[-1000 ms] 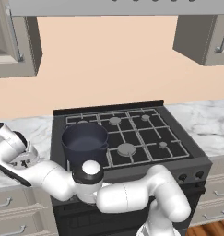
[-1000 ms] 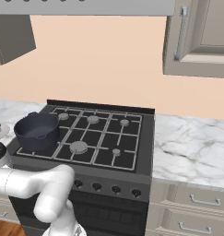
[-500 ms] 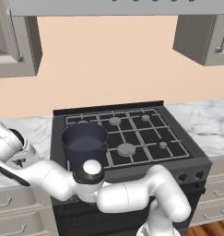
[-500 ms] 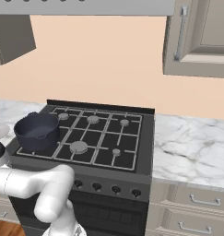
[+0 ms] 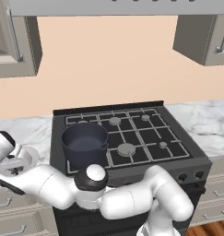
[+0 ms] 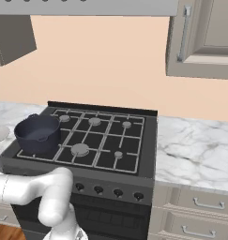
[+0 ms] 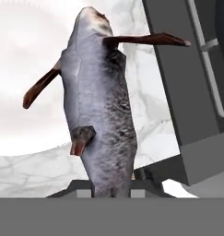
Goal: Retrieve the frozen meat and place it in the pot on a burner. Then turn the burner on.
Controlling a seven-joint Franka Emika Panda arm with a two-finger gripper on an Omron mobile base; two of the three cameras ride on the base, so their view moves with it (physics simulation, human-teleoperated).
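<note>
The frozen meat (image 7: 99,115) is a grey fish-shaped piece with reddish-brown fins, standing up in the hand view. My gripper (image 7: 111,184) is shut on its lower end. Behind it lies a white round plate (image 7: 26,92) on the marble counter. In the left base view my gripper (image 5: 13,169) hangs low over that plate (image 5: 29,156), left of the stove. The pot (image 5: 85,143) is dark blue-grey, deep and round, and sits on the front left burner; it looks empty. From the right base it shows as the pot (image 6: 38,133) at the stove's left front.
The black gas stove (image 5: 136,133) has several burners and a row of knobs (image 6: 108,191) on its front. Marble counter (image 6: 195,150) runs on both sides. Wall cabinets (image 6: 204,37) and a hood hang above. My arm curves low in front of the stove.
The jaws have closed on the frozen meat over the plate. The arm has shifted a little to the left and the pot has not moved.
</note>
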